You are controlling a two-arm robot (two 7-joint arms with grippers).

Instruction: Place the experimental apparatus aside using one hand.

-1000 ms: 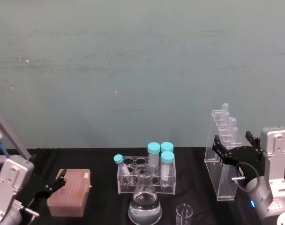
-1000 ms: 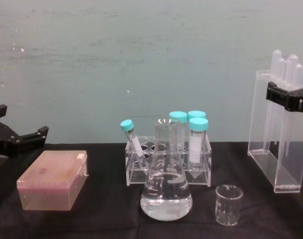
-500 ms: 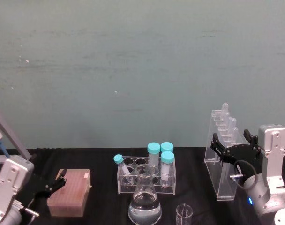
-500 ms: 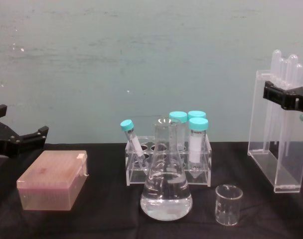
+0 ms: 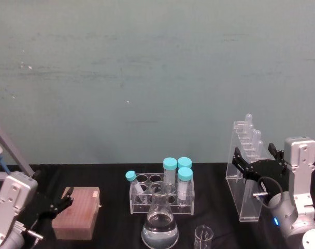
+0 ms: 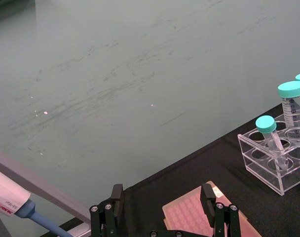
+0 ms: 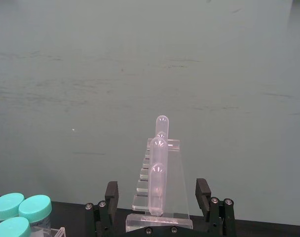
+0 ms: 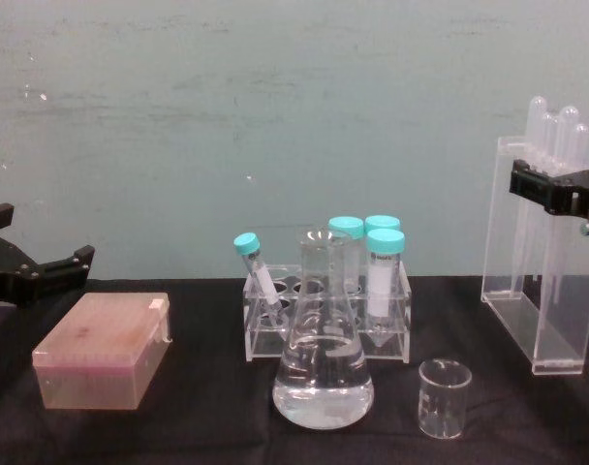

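The tall clear acrylic stand [image 5: 244, 179] with long glass tubes [image 7: 159, 182] stands at the table's right side. My right gripper [image 5: 254, 154] is open at the stand's upper part, one finger on each side of it, not closed on it; in the right wrist view the stand [image 7: 160, 197] sits centred between the fingers of the right gripper [image 7: 157, 190]. The conical flask [image 8: 324, 363] with clear liquid stands at front centre, and the small beaker [image 8: 444, 397] just right of it. My left gripper [image 5: 55, 196] rests open at the left by a pink box.
A clear rack [image 8: 328, 310] with teal-capped tubes stands right behind the flask. A pink tip box [image 8: 103, 349] lies at the left, just in front of the left gripper [image 8: 43, 234]. A pipette on a slanted stand [image 6: 12, 207] is at the far left. A wall runs close behind the table.
The right gripper has shifted slightly left, further onto the stand, and stays open. The left arm and the labware have not moved.
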